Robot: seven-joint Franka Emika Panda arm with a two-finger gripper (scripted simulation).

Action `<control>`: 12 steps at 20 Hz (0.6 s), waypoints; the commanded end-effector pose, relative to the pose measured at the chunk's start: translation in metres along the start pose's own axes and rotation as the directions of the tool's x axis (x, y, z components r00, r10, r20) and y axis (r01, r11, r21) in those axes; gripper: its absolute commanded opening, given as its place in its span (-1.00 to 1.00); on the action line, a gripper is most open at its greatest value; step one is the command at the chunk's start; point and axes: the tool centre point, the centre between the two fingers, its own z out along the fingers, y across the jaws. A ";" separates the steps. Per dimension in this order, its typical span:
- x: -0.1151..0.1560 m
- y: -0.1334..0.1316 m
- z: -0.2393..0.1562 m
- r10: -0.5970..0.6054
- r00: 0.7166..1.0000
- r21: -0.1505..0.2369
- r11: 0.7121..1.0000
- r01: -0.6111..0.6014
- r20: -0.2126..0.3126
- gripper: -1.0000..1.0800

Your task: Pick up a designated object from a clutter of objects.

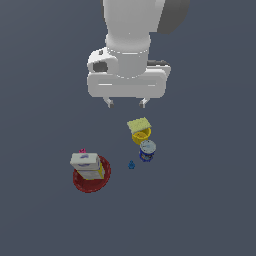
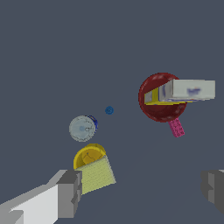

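The gripper [image 1: 126, 103] hangs open and empty above the floor [image 1: 210, 200]. The can [image 1: 147, 150] stands close to the yellow cup [image 1: 141, 135], near the red plate [image 1: 91, 181].

light: even, dim-flat | shadows: faint | glare: slight | render: soft, low-detail

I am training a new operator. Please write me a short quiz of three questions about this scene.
1. True or false: the gripper is shut on the blue can.
2. What lies on the yellow cup? A) pale green slab B) pink piece C) white box
3. What do the boxes rest on?

Key: 1 false, it is open, above the items. 2 A. 3 the dark red plate.
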 end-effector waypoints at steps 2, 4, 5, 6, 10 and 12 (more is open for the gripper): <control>0.000 0.001 0.000 0.001 1.000 0.000 1.000 -0.001 0.000 0.92; 0.000 0.006 0.002 0.010 1.000 0.004 1.000 -0.010 0.003 0.92; 0.000 0.010 0.004 0.017 1.000 0.008 1.000 -0.017 0.006 0.92; 0.000 0.015 0.006 0.027 1.000 0.012 1.000 -0.027 0.009 0.92; 0.000 0.027 0.008 0.050 0.999 0.020 0.999 -0.051 0.015 0.92; 0.000 0.026 0.008 0.048 0.999 0.019 0.999 -0.048 0.015 0.92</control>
